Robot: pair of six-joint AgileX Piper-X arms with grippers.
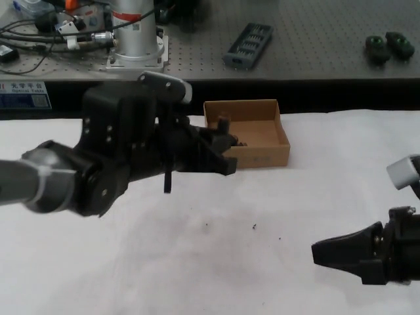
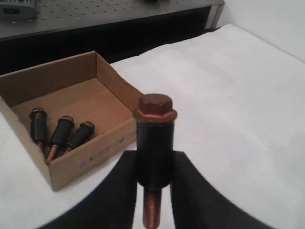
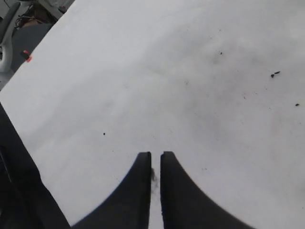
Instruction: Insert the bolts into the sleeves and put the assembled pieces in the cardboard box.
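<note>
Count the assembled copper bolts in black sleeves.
4 assembled pieces: three lie side by side in the brown cardboard box; the fourth piece is clamped in the left tool near it. Others may be hidden.

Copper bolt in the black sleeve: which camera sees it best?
Left wrist view: the copper bolt in its black sleeve stands close-up in the left gripper. High view: a small dark shape. Right wrist view: white bench cover.

Blue print on the cardboard box cannot be read.

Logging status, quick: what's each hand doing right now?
Left hand: closed on a sleeved bolt.
Right hand: closed, holding nothing.
</note>
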